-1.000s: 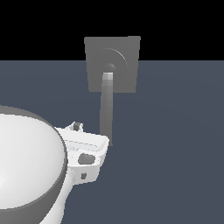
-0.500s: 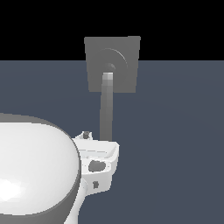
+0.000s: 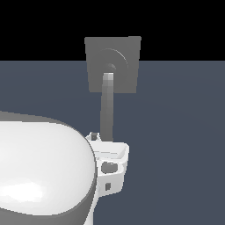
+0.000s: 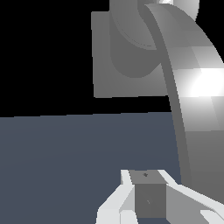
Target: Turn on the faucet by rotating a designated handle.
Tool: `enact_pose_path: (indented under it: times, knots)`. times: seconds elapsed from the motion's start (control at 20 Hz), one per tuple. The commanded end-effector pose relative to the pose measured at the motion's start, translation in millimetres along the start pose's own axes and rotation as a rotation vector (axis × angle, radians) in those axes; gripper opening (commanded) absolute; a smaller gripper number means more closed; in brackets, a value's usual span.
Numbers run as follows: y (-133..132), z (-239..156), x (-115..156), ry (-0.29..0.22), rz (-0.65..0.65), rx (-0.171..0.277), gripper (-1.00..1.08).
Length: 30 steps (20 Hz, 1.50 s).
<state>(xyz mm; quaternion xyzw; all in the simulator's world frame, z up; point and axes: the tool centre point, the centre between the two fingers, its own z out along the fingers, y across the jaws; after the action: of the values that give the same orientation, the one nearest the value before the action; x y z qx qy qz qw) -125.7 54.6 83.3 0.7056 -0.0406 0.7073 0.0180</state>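
at the near tip of the handle [image 3: 107,110] my gripper [image 3: 110,151] has slid across from the exterior view's left over the last second and now sits right under the bar's end; i cannot tell how wide its jaws stand. beyond it the bar runs back to the hub on the faucet [image 3: 127,57], hardly turned yet, so i judge the push is only starting.
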Motion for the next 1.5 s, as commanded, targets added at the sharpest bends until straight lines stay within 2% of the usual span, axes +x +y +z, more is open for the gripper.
enact_pose_path:
  times: [0.0,1.35,1.4,1.45]
  knots:
    - [10,0,1,0.0,-0.001,-0.002,-1.0]
    - [105,0,6,-0.001,-0.002,-0.002,-1.0]
    - [95,-7,-11,-0.037,0.008,0.004,-1.0]
    - [98,-7,-8,-0.036,0.007,0.004,-1.0]
